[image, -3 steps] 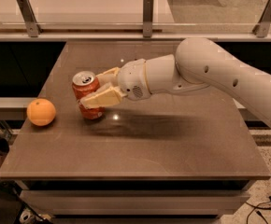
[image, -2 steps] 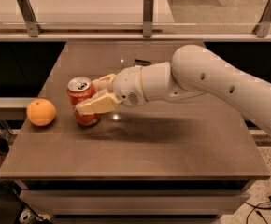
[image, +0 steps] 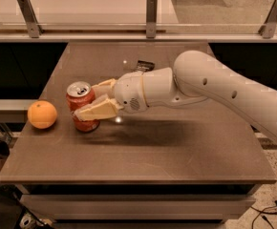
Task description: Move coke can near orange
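The red coke can [image: 81, 104] with a silver top stands upright on the brown table [image: 143, 156], left of centre. My gripper [image: 88, 101] reaches in from the right and is opening around the can, one cream finger [image: 96, 110] across its front and the other behind it. The orange [image: 42, 114] sits near the table's left edge, a short gap to the left of the can.
A flat dark wrapped snack bar [image: 143, 65] lies on the table behind my arm. A glass rail with metal posts [image: 151, 16] runs along the far side. The table's left edge is just beyond the orange.
My gripper has carried the can to the left, closer to the orange. The orange has not moved.
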Controlling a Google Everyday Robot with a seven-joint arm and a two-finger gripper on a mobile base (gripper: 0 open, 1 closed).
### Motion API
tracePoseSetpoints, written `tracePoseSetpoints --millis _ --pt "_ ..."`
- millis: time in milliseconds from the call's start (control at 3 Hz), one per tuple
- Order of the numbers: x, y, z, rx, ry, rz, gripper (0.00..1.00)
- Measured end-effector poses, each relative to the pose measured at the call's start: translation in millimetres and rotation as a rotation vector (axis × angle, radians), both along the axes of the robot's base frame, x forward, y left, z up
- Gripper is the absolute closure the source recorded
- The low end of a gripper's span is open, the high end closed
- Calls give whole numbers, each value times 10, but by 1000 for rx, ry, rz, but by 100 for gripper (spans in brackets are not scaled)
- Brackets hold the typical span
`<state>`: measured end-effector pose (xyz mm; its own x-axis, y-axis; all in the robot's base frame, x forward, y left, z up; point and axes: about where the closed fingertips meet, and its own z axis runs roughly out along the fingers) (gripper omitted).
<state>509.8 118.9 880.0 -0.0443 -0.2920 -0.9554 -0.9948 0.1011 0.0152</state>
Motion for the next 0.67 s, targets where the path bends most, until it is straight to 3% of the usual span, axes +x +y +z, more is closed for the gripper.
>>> tracePoseSetpoints --millis 667 --pt "-24 39 10 -1 -2 8 36"
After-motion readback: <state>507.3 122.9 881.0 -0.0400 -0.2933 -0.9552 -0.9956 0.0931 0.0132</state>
